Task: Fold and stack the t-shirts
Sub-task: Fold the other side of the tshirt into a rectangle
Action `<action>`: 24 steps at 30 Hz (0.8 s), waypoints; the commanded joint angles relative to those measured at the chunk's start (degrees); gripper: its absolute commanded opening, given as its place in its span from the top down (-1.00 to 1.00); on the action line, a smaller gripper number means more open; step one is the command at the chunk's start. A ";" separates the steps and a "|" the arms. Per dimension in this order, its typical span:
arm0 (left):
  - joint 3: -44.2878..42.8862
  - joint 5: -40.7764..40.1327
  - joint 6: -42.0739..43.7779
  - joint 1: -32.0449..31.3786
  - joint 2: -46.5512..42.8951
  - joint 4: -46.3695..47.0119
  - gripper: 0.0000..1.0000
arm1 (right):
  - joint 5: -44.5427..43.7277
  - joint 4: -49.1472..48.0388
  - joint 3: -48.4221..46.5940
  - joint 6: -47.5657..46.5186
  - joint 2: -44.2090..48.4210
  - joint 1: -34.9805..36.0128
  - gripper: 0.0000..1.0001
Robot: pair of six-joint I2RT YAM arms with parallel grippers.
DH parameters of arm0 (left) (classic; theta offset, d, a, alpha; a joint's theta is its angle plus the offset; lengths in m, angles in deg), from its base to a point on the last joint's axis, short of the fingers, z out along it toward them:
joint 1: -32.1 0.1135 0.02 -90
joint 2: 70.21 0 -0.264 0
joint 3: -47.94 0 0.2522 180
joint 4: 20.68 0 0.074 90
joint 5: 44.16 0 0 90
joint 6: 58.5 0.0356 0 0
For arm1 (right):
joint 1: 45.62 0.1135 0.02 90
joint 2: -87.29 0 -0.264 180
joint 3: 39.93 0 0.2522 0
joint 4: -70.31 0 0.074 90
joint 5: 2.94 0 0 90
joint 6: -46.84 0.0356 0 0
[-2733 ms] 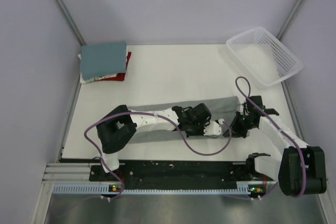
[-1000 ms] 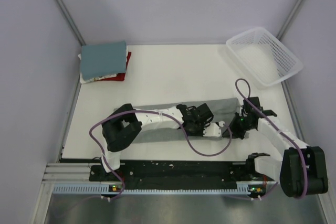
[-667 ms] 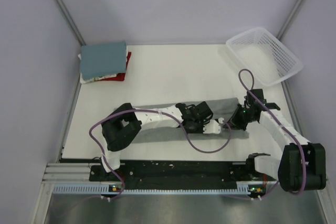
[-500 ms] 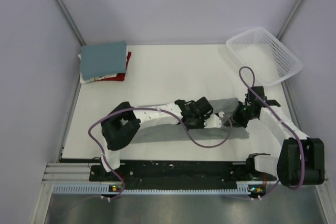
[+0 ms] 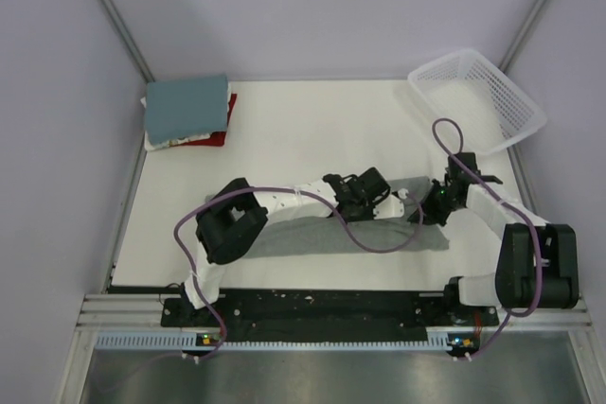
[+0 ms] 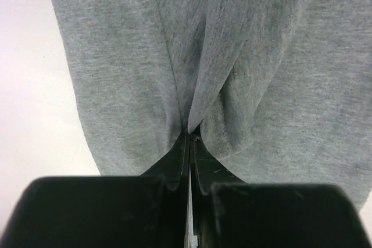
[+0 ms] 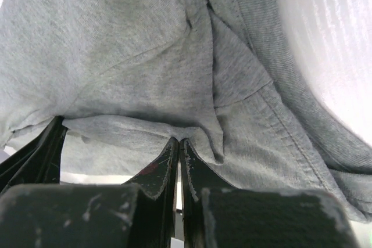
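Observation:
A heather-grey t-shirt (image 5: 312, 234) lies as a long strip across the near middle of the table, its right end raised. My left gripper (image 5: 396, 203) is shut on a fold of the grey t-shirt (image 6: 244, 56), which hangs from its tips (image 6: 190, 135). My right gripper (image 5: 426, 207) is shut on the shirt's edge (image 7: 133, 56), pinched at its tips (image 7: 178, 140). The two grippers sit close together over the shirt's right end. A stack of folded t-shirts, teal-blue (image 5: 187, 106) on top, whitish (image 5: 163, 142) and red (image 5: 216, 137) below, sits at the far left corner.
A white plastic lattice basket (image 5: 478, 99) stands tilted at the far right corner. Purple cables (image 5: 379, 245) loop off both arms over the shirt. The white table (image 5: 312, 130) ends at walls on left, back and right.
Both grippers have moved away from the near edge toward the table's middle, dragging the shirt's right end. The left arm has swung further out; the stack and basket have not moved.

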 commanded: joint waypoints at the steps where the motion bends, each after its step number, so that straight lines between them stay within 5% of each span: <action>1: -3.37 -2.37 -0.18 0.33 1.10 2.38 1.00 | -3.20 -3.30 -2.11 0.82 -0.48 -1.35 1.00; 10: -4.43 -3.51 -0.44 0.59 2.07 2.65 1.00 | -3.99 -6.28 -1.93 2.13 -2.06 -1.79 1.00; 14: -4.43 -5.35 -0.53 0.77 1.55 3.35 0.57 | -5.48 -6.29 -3.42 2.23 -2.94 -1.79 0.60; 18: -5.57 -7.37 -0.09 2.00 0.84 4.06 0.28 | -6.54 -6.55 -6.15 0.04 -2.33 -1.79 0.58; 24: -6.72 -8.52 0.53 3.84 -0.82 3.88 0.12 | -8.13 -3.04 -8.35 -5.41 1.70 -1.79 0.56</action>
